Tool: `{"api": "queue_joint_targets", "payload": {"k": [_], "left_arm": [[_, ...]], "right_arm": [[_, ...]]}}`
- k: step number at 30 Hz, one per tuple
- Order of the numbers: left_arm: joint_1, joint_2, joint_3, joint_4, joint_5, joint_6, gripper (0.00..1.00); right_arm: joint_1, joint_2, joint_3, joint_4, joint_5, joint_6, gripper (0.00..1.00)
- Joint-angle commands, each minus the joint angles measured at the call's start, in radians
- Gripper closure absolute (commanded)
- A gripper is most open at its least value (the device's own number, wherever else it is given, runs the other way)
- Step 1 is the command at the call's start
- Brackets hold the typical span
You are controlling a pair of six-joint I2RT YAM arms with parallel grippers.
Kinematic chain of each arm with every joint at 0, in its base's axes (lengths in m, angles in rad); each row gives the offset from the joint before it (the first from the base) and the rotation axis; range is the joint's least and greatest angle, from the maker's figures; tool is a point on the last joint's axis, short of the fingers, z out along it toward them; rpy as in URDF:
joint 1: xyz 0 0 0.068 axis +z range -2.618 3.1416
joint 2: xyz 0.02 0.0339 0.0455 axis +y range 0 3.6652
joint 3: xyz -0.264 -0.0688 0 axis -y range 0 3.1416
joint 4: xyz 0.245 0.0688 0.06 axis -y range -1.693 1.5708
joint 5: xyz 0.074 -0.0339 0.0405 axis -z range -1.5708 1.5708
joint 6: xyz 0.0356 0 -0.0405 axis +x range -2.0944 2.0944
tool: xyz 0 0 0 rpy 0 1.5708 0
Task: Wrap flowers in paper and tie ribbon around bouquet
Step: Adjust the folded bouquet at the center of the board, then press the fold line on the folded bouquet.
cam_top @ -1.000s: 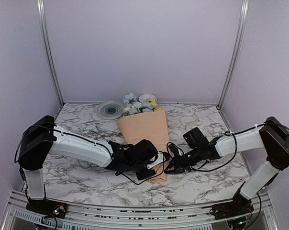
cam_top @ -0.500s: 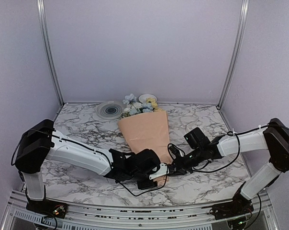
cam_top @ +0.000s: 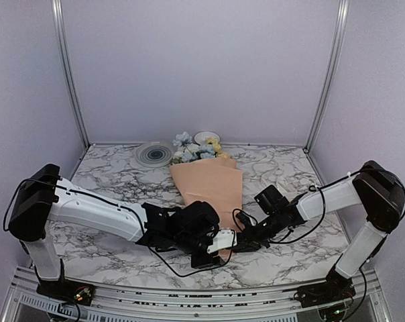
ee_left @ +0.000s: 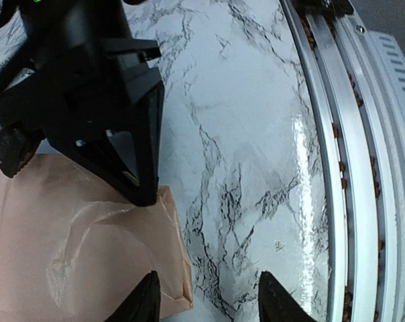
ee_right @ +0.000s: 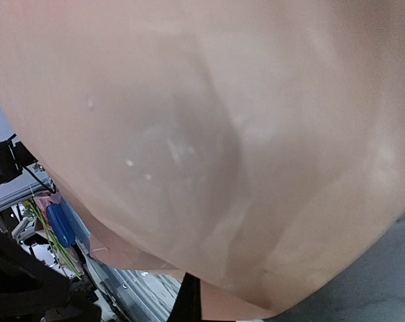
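Bouquet [cam_top: 209, 184] flat on marble table [cam_top: 108, 171], flowers [cam_top: 194, 149] at its far end. At bouquet's narrow near end: left gripper [ee_left: 208, 290] spread, paper [ee_left: 68, 248] corner loose between its fingers; right gripper [ee_left: 141, 194] pressed together, tips at the paper edge. Cannot tell whether pinching paper.

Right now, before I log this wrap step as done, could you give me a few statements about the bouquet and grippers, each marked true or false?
1. The flowers stick out of the far end of the paper. True.
2. The left gripper is shut on the paper. False: its fingers stand apart beside the paper's near corner.
3. A striped plate lies left of the flowers. True.
4. A bow is tied round the paper. False: none shows on it.
5. The right gripper is wide open. False: it is shut, its tip at the paper's edge.
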Motion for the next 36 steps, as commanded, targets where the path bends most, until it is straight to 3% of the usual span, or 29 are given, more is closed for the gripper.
{"api": "queue_joint_targets", "payload": {"k": [1,3,7,19,23,25,30,36], "left_arm": [[0.048,-0.001,0.02,0.083,-0.047,-0.09,0.73],[0.052,0.059,0.061,0.06,-0.099,-0.087,0.8],[0.045,0.169,0.119,-0.02,-0.127,-0.052,0.83],[0.027,0.179,0.011,-0.066,-0.119,-0.035,0.79],[0.026,0.168,-0.019,-0.056,-0.129,-0.054,0.74],[0.026,0.174,-0.021,-0.049,-0.142,-0.059,0.72],[0.026,0.182,-0.019,-0.031,-0.143,-0.07,0.68],[0.026,0.179,-0.018,-0.032,-0.152,-0.072,0.67]], "right_arm": [[0.001,0.011,-0.003,-0.061,0.109,-0.02,1.0],[0.001,0.004,0.001,-0.061,0.109,-0.02,1.0],[0.002,0.002,0.009,-0.064,0.109,-0.025,1.0],[-0.014,0.016,0.113,-0.169,0.189,-0.093,1.0],[-0.05,-0.026,0.143,-0.19,0.173,-0.153,0.69],[-0.094,-0.058,0.147,-0.157,0.145,-0.172,0.59],[-0.171,-0.045,0.215,-0.092,0.126,-0.262,0.48],[-0.226,0.082,0.332,0.05,0.016,-0.269,0.47]]}}
